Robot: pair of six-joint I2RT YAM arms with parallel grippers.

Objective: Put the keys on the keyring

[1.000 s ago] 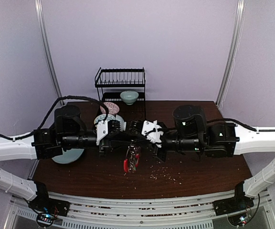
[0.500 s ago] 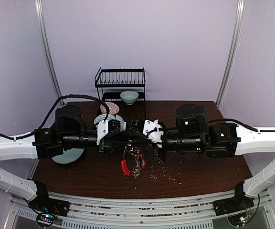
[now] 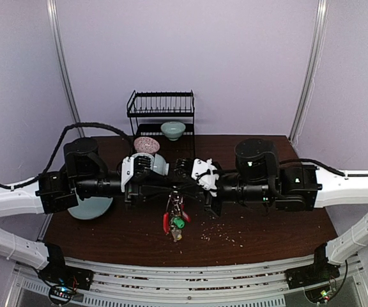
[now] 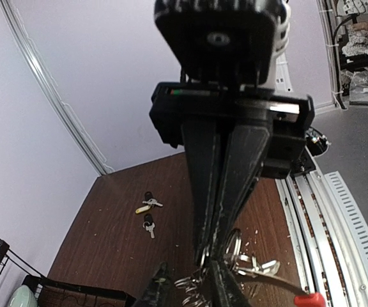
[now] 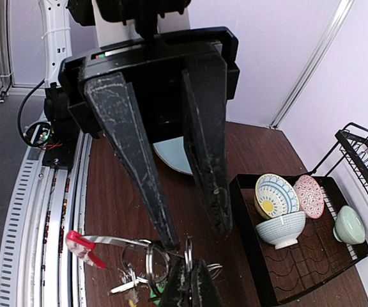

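Dark table (image 3: 267, 236), lilac walls (image 3: 235, 64): you are pinching the keyring (image 3: 176, 217), hanging mid-table, in the shut right gripper (image 4: 209, 252), the left gripper (image 5: 195, 238) standing part-open around it, hold unclear; be steadying the ring before fetching the keys (image 4: 147, 208) lying well to the right.

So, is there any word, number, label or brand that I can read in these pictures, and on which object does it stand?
No text can be read in any view.
Coloured tags on the keyring: too small to show any writing.
Strip label on the black housing: blurred, unreadable.
Bowls in the rack: painted patterns only, no words.
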